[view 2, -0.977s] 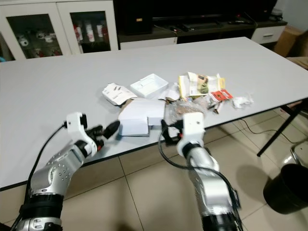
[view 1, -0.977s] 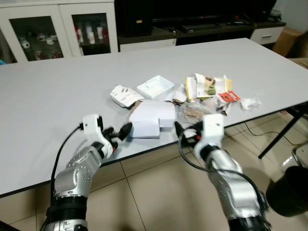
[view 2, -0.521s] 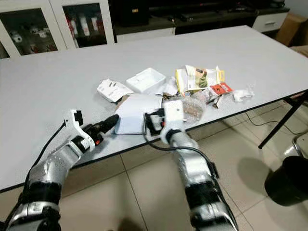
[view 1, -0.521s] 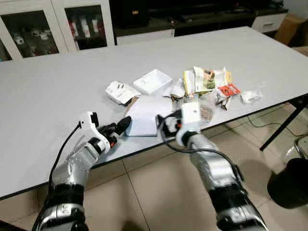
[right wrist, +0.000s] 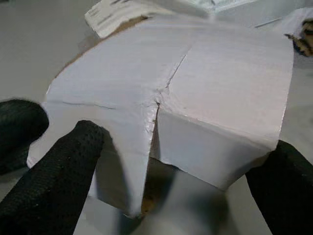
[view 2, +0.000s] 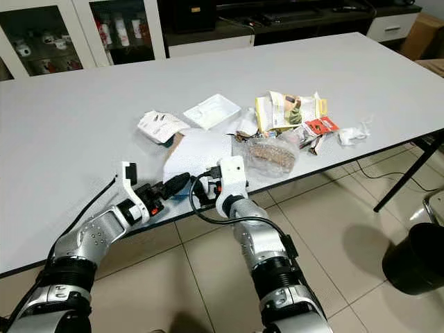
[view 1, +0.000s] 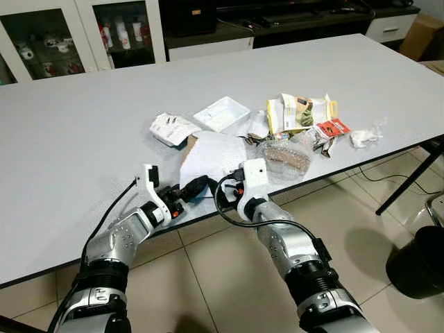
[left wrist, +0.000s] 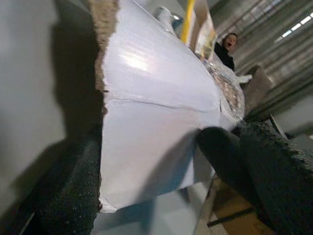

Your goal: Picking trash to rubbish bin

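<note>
A grey table [view 1: 83, 139] stands on beige floor tiles [view 1: 208, 277] before what looks like a glass-fronted cabinet [view 1: 76, 35].

Bright, even indoor light; head views sharp, wrist close-ups soft.

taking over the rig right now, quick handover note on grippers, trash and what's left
Left gripper: open, at the near edge of the white cardboard, fingers either side of it.
Right gripper: open, at the same edge; neither has closed on it.
Other trash, all on the table: white tray, crumpled carton, snack packets, clear bag, wrapper.
Bin: on the floor to the right.
Done: nothing binned that I can see. Left: grip, carry, repeat.
</note>
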### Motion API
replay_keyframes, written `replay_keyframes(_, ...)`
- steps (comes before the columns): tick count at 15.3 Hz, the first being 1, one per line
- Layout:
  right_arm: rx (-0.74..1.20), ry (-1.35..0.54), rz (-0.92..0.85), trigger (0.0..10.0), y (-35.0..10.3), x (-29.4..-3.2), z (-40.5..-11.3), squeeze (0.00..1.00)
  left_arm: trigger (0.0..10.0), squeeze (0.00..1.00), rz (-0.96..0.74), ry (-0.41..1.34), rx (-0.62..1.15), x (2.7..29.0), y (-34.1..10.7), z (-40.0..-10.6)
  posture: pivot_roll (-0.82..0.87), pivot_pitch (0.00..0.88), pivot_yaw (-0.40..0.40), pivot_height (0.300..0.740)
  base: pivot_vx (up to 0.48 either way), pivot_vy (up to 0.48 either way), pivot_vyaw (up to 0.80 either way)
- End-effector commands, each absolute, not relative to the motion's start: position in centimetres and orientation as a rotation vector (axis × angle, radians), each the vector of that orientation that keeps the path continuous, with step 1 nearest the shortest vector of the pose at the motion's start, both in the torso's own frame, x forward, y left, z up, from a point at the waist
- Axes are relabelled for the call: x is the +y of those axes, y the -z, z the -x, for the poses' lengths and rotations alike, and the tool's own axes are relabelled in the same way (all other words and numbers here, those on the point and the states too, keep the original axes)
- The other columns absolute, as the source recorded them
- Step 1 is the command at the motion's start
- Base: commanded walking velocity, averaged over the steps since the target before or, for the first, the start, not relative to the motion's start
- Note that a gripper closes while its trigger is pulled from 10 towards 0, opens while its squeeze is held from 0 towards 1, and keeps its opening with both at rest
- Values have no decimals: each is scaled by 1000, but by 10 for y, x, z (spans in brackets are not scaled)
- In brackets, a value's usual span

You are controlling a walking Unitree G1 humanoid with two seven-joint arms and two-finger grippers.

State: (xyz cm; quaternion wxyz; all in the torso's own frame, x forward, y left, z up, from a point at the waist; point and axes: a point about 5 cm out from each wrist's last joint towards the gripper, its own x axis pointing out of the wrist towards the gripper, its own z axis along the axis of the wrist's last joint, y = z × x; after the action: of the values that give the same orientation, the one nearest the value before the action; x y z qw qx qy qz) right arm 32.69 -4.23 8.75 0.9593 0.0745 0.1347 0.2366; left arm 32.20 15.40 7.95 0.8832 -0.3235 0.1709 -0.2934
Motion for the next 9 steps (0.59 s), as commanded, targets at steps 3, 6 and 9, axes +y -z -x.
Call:
replay_keyframes(3, 257, -510, -155, 10000, -93, -39, -332, 0, 1176, 0, 641, 690, 358, 143, -83, -324, -144, 31, -3, 740, 0, 0, 0)
replay_keyframes(6, 239, -492, -144, 10000, -95, -45, -337, 0, 0, 0, 644, 735, 369, 140, -82, -322, -145, 16, 3, 740, 0, 0, 0)
replay_keyframes(9, 230, -486, -138, 10000, -96, -48, -340, 0, 0, 0, 660, 746, 372, 136, -81, -323, -146, 0, 2, 740, 0, 0, 0)
